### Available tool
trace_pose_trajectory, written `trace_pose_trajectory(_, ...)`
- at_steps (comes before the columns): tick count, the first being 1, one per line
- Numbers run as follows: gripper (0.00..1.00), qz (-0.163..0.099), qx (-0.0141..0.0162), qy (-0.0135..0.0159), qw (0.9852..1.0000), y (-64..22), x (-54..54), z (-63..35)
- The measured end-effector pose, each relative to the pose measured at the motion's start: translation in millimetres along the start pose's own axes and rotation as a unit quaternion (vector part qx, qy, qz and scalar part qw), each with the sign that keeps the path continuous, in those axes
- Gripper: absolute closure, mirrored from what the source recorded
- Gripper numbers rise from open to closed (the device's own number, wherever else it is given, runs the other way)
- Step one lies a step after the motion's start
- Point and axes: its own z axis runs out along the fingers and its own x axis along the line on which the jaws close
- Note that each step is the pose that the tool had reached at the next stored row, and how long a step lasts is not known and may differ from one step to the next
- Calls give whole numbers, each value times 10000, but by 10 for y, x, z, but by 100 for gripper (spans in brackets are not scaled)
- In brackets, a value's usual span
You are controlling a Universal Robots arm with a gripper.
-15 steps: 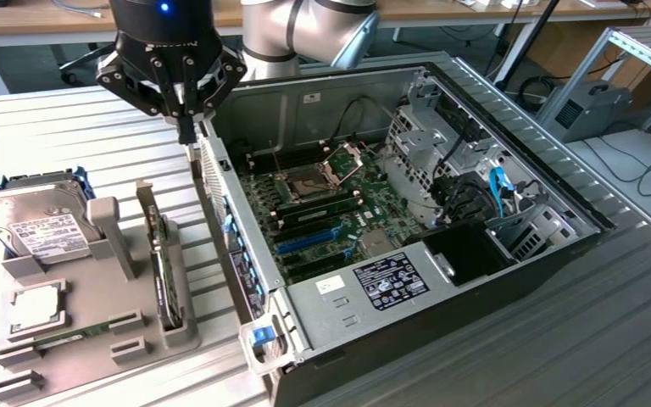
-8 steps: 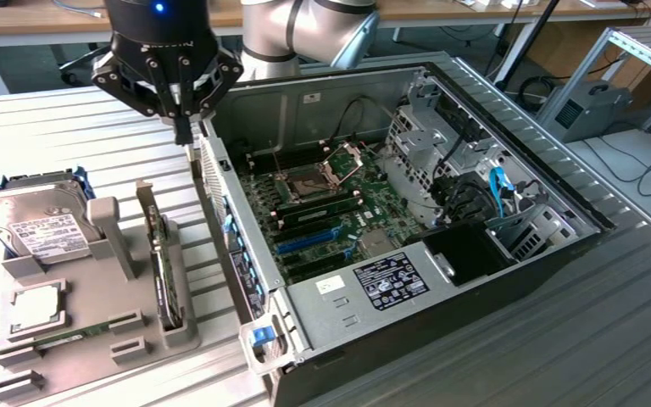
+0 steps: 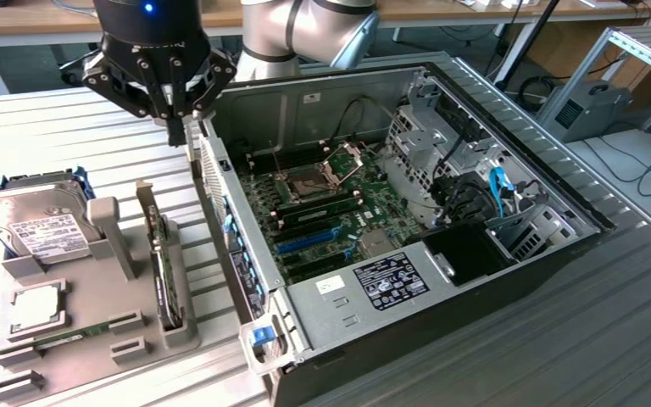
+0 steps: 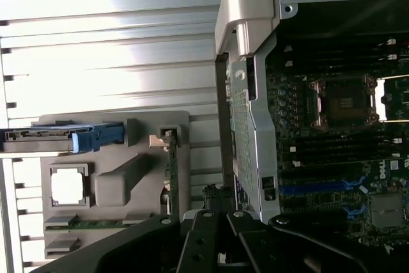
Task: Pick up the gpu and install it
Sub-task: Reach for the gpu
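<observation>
Clenched and empty, the black claw (image 3: 175,136) hangs from the robot arm (image 3: 303,34) over the slatted metal table (image 3: 65,136). It is just beside the rim of the open computer case (image 3: 303,110), on the exterior view's left of it. Its 2 fingers are pressed together and nothing is between them.

Nearest to me, on the exterior view's left, lies a grey parts holder (image 3: 99,360). In its front part a thin green RAM stick (image 3: 71,333) sits in a slot, and behind it 1 square processor chip (image 3: 34,307) lies flat in a pocket. The gpu (image 3: 167,271) stands on its long edge in a slot along the holder's side that faces the case. Its silver bracket (image 3: 145,208) is upright at the far end. The claw does not touch the gpu and is well apart from it, further from me. Behind the chip a silver hard drive (image 3: 37,229) with a white label rests in a blue frame.

Further away, the case lies on its side with the cover off. Inside I see the green motherboard (image 3: 337,212), an open processor socket (image 3: 308,182) and blue slots (image 3: 306,242). At the back of the room stand wooden desks (image 3: 31,21).
</observation>
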Motion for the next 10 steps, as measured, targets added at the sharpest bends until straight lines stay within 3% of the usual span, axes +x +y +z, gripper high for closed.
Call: trace_pose_trajectory(10, 89, 0, 0, 0, 10000, -8, 101, -2)
